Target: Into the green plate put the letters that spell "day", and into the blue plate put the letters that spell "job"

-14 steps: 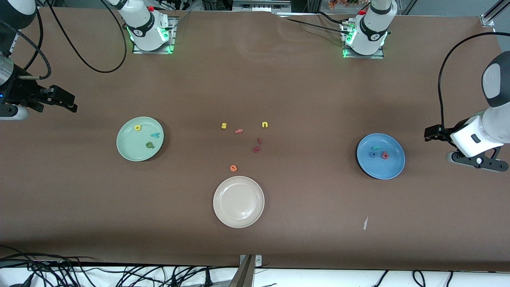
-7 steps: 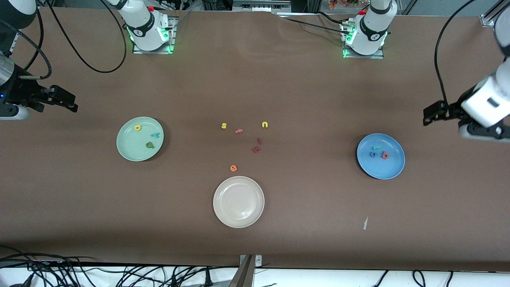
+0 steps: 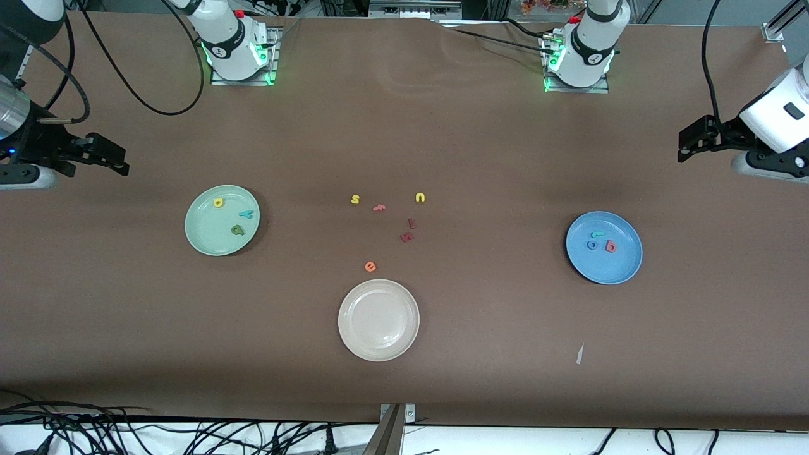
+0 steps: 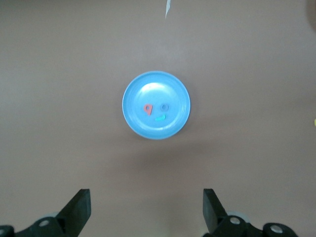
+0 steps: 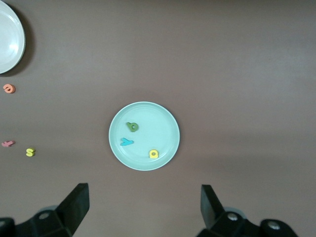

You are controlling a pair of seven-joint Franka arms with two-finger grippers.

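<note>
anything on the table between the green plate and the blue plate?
Yes. In the front view, loose letters lie between the green plate and the blue plate: yellow s, yellow u, a pinkish piece and dark red pieces.

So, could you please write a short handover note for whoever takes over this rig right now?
Left gripper: open, empty, raised over the left arm's end of the table.
Right gripper: open, empty, raised over the right arm's end.
Green plate holds the olive "d", yellow "a" and teal "y".
Blue plate holds the teal "j", blue "o" and red "b".
Done: both words are sorted.
Left: nothing; spare letters stay on the table near the white plate.
</note>
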